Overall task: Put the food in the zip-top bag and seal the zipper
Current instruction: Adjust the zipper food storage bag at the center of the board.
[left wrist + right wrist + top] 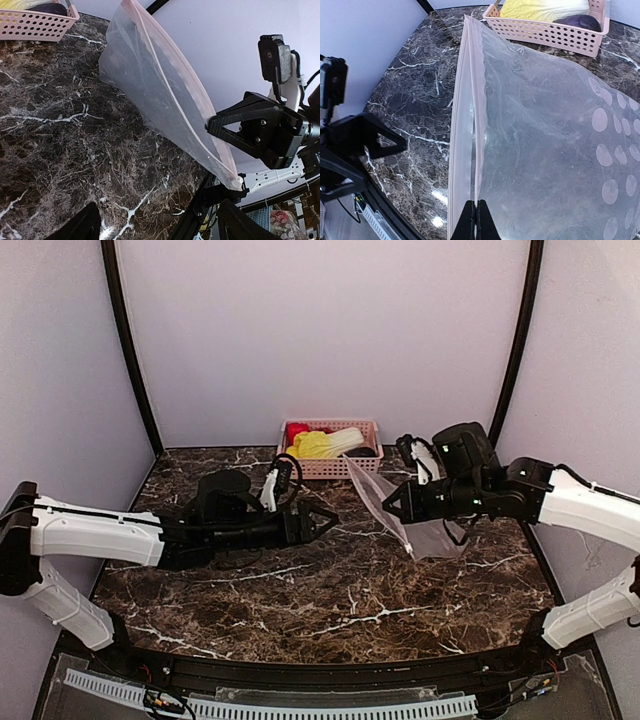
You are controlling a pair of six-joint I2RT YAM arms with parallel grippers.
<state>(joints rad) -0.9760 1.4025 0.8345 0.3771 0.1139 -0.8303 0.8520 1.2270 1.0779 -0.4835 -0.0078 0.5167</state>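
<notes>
The right fingers (474, 222) are clenched on the mouth edge of the bag (545, 140), pinching it partway along the zipper (470, 115). The bag hangs tilted above the tabletop (300, 590), with its far corner reaching toward the basket (330, 468). The left fingers (322, 519) are spread apart and grasp nothing. They face the bag from near by, without touching it.

Nothing shows inside the bag. The cabbage (325, 443) and the red pepper (297, 430) lie in the basket, so the filling seems not yet begun.

The step in hand looks like getting the mouth open. To do it well, the left fingers should come in level with the zipper and take only the nearer lip, somewhere away from the pinched spot. The two lips stand apart in the right wrist view, but a deep bite could catch both layers and press the mouth closed. A shallow nip on the top strip, then a gentle pull away from the right fingers, should part them further. The plastic is floppy, so a slow approach matters, or a bump will swing it aside.
</notes>
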